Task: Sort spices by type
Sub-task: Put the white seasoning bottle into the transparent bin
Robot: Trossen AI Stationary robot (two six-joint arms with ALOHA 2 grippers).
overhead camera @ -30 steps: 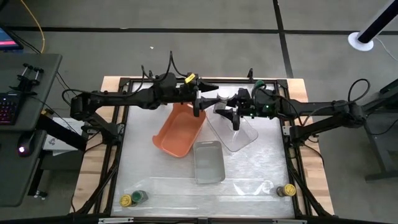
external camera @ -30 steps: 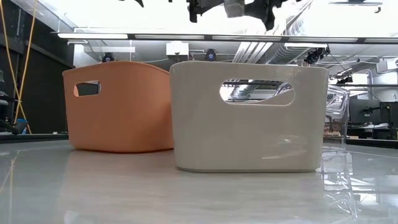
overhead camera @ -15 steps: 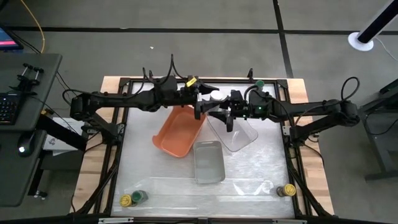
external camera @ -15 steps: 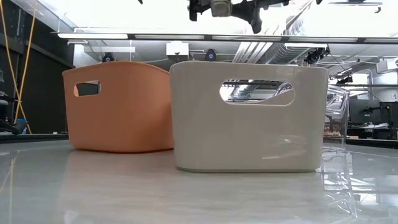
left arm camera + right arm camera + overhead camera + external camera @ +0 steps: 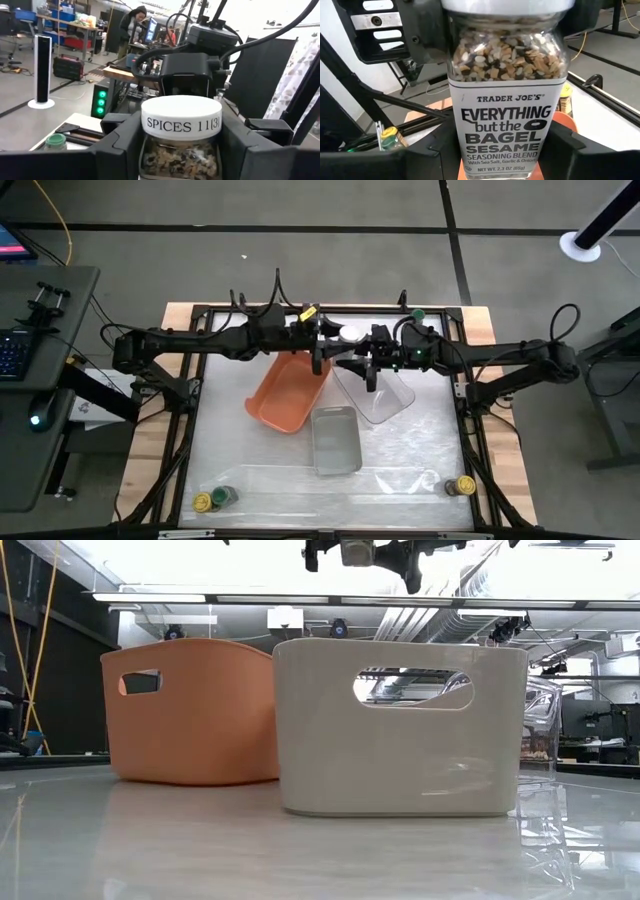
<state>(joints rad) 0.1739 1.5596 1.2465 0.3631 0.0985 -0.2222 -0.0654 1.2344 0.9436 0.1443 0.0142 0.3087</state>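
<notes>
From above, your left hand (image 5: 322, 350) and right hand (image 5: 362, 360) meet over the far middle of the table (image 5: 400, 460), both closed on one white-lidded spice jar (image 5: 347, 335), above the orange tray (image 5: 290, 388) and clear tray (image 5: 380, 400). Other jars sit at the near left corner (image 5: 211, 499) and near right corner (image 5: 463, 486).

At table height you see that jar (image 5: 357, 551) aloft above the grey tray (image 5: 400, 730).

Your left wrist view shows its lid (image 5: 181, 117), marked "SPICES 11(3)".

Your right wrist view shows the label (image 5: 505, 132), a sesame seasoning blend.
</notes>
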